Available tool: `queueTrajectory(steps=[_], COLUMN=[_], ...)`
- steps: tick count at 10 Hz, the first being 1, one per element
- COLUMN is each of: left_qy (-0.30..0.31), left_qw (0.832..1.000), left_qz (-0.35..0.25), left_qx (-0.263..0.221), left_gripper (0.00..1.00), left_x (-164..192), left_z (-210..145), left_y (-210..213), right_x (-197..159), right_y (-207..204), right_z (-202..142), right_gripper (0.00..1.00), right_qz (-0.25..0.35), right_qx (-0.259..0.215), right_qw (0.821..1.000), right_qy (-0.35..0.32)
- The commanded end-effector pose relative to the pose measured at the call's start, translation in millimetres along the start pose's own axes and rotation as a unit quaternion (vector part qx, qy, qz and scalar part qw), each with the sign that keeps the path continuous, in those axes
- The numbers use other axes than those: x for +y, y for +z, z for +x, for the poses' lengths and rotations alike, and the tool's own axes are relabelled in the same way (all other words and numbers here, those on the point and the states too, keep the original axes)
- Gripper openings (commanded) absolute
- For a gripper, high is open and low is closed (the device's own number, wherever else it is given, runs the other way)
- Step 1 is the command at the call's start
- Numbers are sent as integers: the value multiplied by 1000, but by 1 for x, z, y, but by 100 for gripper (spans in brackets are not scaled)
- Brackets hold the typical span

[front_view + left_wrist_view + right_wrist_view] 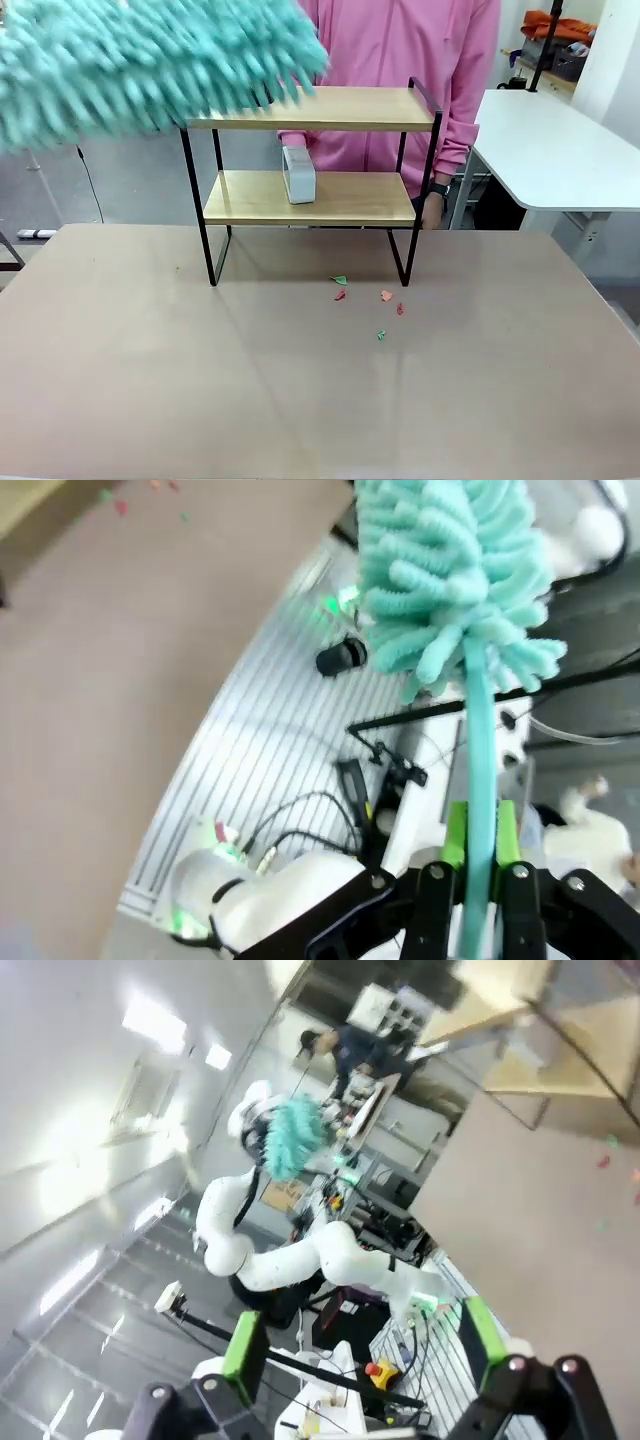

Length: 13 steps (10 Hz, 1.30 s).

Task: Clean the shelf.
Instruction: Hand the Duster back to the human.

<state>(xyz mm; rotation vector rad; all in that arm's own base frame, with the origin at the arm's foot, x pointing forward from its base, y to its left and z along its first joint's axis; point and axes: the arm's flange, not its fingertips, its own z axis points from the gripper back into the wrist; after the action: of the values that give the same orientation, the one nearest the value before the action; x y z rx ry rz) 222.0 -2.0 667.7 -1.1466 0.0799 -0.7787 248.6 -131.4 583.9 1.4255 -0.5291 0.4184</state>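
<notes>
The shelf (330,108) stands at the table's far middle, two light wooden boards on a thin black frame; it also appears in the right wrist view (560,1030). A fluffy teal duster (150,65) hangs blurred over the left end of the top board. In the left wrist view my left gripper (480,832) is shut on the duster's teal handle (480,740), with the head (450,570) beyond the fingers. My right gripper (362,1338) is open and holds nothing, well away from the shelf, with the duster (293,1135) far off.
A small white box (298,175) stands on the lower board. Small coloured paper scraps (386,296) lie on the beige table (300,400) just in front of the shelf. A person in a pink top (400,50) stands behind it. A white desk (560,150) is at the right.
</notes>
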Motion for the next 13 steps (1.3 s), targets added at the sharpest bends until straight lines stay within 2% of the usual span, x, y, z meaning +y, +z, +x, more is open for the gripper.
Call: queueTrajectory(steps=[1, 2, 3, 4, 5, 6, 7, 8, 9, 10, 11, 13], left_qy=[-2, 0, 4, 4, 9, 4, 2, 14, 14, 14, 12, 16], left_qw=[998, 996, 993, 989, 982, 974, 971, 982, 982, 982, 978, 979], left_qz=[-22, -28, -40, -50, -66, -91, -98, -70, -70, -70, -78, -87], left_qx=[60, 81, 115, 141, 177, 205, 218, 173, 173, 173, 192, 186], left_gripper=[12, 12, 12, 12, 12, 12, 12, 12, 12, 12, 12, 12], left_x=[13, 19, 23, 31, 36, 40, 42, 40, 40, 40, 47, 58], left_z=[21, 28, 36, 41, 41, 37, 30, 49, 49, 49, 47, 56], left_y=[-12, -25, -43, -58, -71, -76, -76, -89, -89, -89, -98, -104], right_x=[-10, -14, -18, -23, -27, -34, -41, -36, -36, -45, -42, -40], right_y=[-45, -85, -119, -164, -189, -204, -202, -195, -195, -205, -228, -288], right_z=[32, 32, 26, 9, -4, -14, -23, -7, -7, -21, -15, 2], right_gripper=[100, 100, 100, 100, 100, 100, 100, 100, 100, 100, 100, 100], right_qz=[90, 110, 105, 119, 121, 76, 64, 104, 104, 82, 63, 78], right_qx=[41, 79, 111, 135, 142, 131, 133, 160, 160, 159, 191, 240], right_qw=[993, 989, 987, 983, 981, 987, 989, 981, 981, 984, 979, 967], right_qy=[61, 58, 57, 48, 47, 49, 21, 30, 30, 22, 25, 13])
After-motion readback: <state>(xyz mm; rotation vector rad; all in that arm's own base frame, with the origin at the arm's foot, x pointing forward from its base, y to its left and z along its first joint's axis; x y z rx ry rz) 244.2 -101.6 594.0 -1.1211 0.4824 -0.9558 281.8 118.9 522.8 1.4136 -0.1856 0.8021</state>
